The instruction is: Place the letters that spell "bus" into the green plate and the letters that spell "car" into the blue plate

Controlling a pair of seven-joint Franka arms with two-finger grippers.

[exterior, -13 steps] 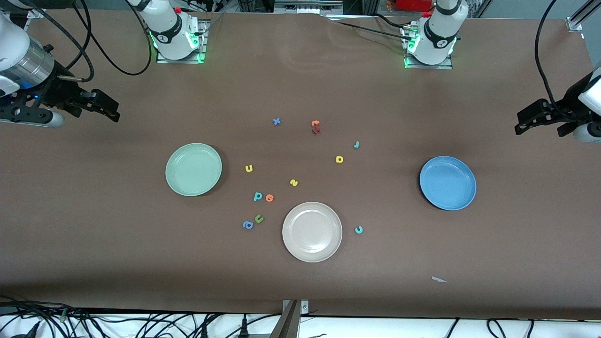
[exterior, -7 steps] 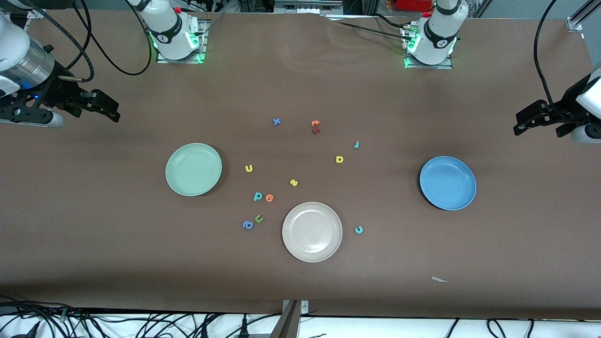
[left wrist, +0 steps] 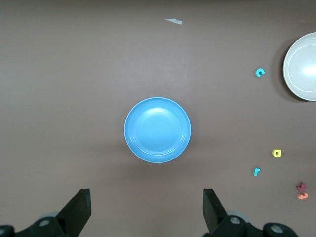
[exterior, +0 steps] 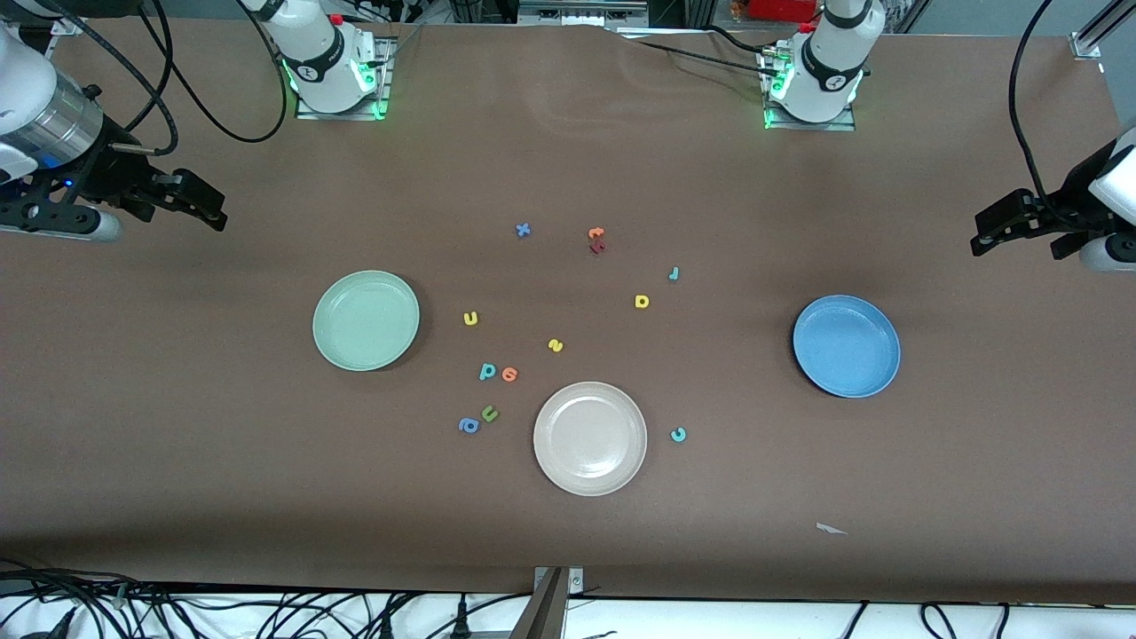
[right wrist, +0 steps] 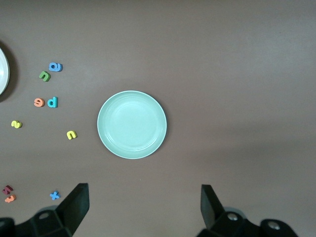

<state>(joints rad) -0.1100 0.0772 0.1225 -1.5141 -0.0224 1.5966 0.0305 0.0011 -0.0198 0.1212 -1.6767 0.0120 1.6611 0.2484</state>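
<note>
Front view: nothing is sorted yet. The green plate (exterior: 366,320) lies toward the right arm's end of the table, the blue plate (exterior: 846,346) toward the left arm's end, both bare. Between them lie the letters: yellow u (exterior: 470,318), orange s (exterior: 556,345) and teal b (exterior: 487,371) nearer the green plate; yellow a (exterior: 642,302), teal r (exterior: 674,273) and teal c (exterior: 678,434) nearer the blue. The first pick probably goes best with each arm taking its own side, coming straight down on one tiny letter and steering clear of decoys: the olive u (exterior: 490,414) and the white plate (exterior: 589,437). The right gripper (exterior: 191,200) and left gripper (exterior: 1003,226) hang high over the table's ends, waiting.

Left wrist view: the left gripper's fingers (left wrist: 79,212) stand wide apart, empty, the blue plate centred between them.

Right wrist view: the right gripper's fingers (right wrist: 74,205) are likewise spread and empty over the green plate.
</note>
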